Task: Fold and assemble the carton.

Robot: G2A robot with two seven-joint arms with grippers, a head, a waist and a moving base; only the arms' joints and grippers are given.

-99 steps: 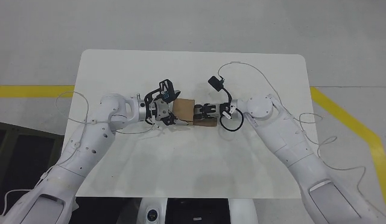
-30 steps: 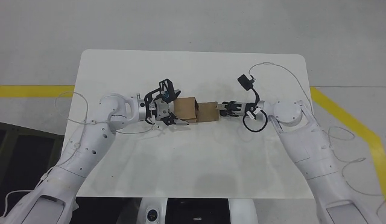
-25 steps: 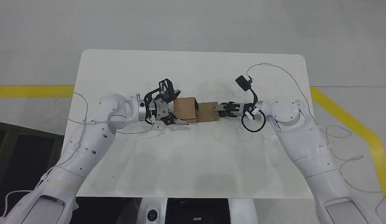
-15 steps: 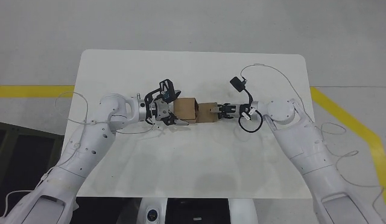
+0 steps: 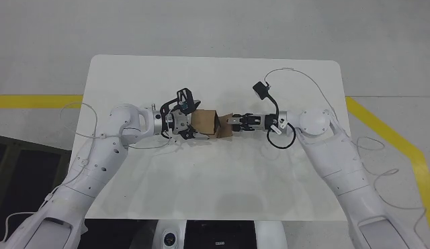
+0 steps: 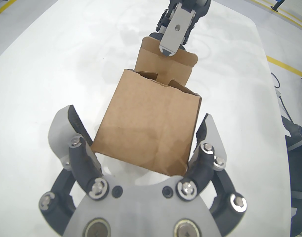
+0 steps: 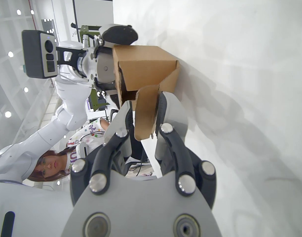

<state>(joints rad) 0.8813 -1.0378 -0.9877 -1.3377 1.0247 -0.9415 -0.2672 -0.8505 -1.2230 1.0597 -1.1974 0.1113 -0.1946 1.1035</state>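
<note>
Carton (image 5: 205, 123), one, gripped by two sets: left fingers (image 6: 203, 134), right fingers (image 7: 169, 109).

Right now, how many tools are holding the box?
2. The left tool clasps the box by its sides at one end. The right tool pinches the open flap at the other end.

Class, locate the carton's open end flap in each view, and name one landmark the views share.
Top view: flap at table centre, between carton and right claw.
Left wrist view: flap on the carton's far end.
Right wrist view: flap between the claw's fingers.
Landmark: the right claw pinching it.
</note>
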